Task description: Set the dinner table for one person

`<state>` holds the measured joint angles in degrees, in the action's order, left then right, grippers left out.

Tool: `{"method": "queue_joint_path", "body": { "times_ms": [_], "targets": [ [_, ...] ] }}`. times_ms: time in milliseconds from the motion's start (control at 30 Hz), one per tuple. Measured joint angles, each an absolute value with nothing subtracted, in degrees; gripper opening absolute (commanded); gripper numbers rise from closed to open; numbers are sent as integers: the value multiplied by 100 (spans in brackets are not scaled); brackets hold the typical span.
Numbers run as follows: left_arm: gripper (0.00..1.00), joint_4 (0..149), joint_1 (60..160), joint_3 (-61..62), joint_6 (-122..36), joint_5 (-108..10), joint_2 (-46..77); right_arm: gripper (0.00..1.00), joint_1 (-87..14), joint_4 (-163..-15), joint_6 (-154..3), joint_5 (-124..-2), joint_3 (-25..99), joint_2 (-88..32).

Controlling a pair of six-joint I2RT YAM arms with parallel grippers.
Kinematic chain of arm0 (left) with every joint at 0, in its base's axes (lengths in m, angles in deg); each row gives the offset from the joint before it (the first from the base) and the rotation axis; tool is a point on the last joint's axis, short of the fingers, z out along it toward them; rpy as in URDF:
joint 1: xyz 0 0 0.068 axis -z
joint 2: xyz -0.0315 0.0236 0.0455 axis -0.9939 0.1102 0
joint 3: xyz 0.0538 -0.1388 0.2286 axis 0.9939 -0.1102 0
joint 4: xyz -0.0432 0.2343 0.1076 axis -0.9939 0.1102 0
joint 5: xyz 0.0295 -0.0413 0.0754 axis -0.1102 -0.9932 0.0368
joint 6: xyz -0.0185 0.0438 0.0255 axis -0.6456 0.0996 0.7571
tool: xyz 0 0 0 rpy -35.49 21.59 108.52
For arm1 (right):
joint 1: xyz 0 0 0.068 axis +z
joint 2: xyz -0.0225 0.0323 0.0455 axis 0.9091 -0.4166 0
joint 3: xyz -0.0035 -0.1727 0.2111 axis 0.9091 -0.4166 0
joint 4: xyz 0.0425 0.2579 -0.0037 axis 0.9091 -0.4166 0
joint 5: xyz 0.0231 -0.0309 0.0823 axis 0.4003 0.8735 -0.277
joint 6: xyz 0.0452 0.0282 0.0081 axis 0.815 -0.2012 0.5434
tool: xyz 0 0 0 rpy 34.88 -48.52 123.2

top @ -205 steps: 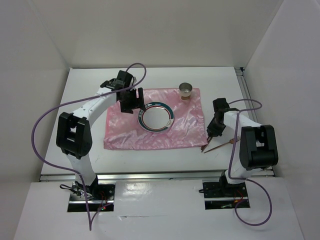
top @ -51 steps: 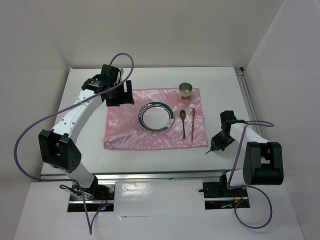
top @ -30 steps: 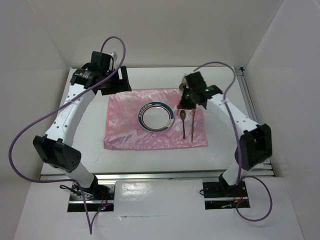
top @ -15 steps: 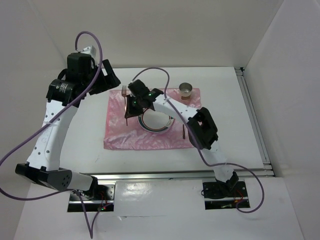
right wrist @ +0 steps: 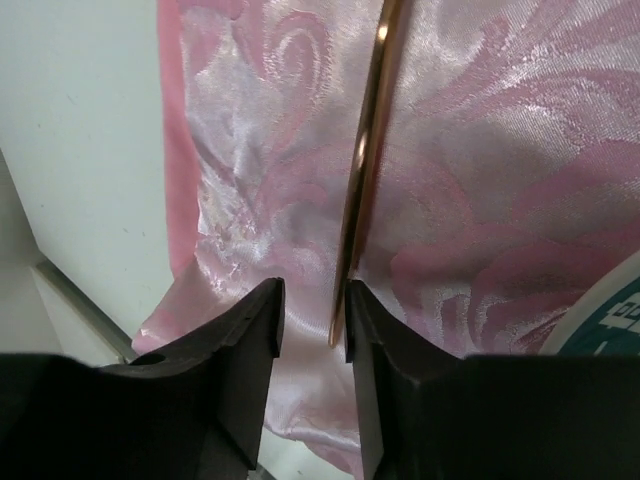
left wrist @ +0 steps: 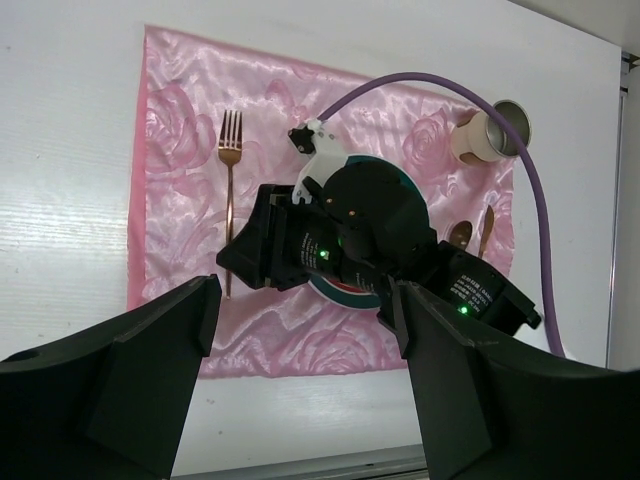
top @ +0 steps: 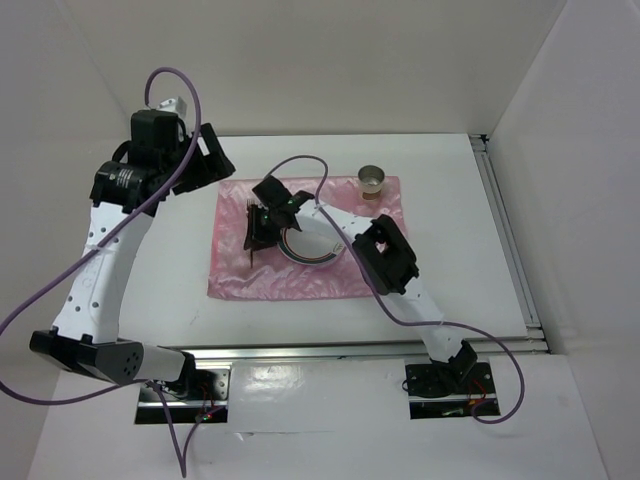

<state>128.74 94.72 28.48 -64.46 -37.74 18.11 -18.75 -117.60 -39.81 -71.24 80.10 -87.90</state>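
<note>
The white surface point(top: 460, 200) fills mid-frame, carrying one pink cloth point(left wrist: 180, 120) — on it one plate point(left wrist: 338, 290), one cup point(left wrist: 490, 130), one fork point(right wrist: 365, 150), one spoon point(left wrist: 460, 234). Two tools: the left tool point(left wrist: 300, 310) gapes wide, empty; the right tool point(right wrist: 313, 300) has its jaws slightly apart around the fork's handle end.

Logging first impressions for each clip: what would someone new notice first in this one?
The right arm reaches leftward across the pink cloth, the right claw straddling the handle end of a gold-toned fork lying left of the plate. The left arm is raised high over the dinner table's far left, left claw wide open and empty. A small cup stands at the cloth's far edge, toward the right.
</note>
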Motion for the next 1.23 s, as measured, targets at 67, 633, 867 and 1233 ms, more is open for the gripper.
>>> {"method": "queue_joint_path", "body": {
  "times_ms": [67,633,867,1233],
  "targets": [
    [87,12874,9465,2848,-6446,-3769,1794,46,-1875,-11686,-3981,-7122,8008,-8746],
    [88,12697,9317,2625,-6346,-3448,1455,100,-2342,-12119,-4633,-4751,5359,-3929],
    [91,12494,9242,2070,-5974,-3015,1274,100,-4266,-13529,-3885,-2740,3333,-2150],
    [99,12115,9242,824,-5797,-2244,808,100,-5485,-14305,-3632,-2506,2555,-1813]
  ]
}}
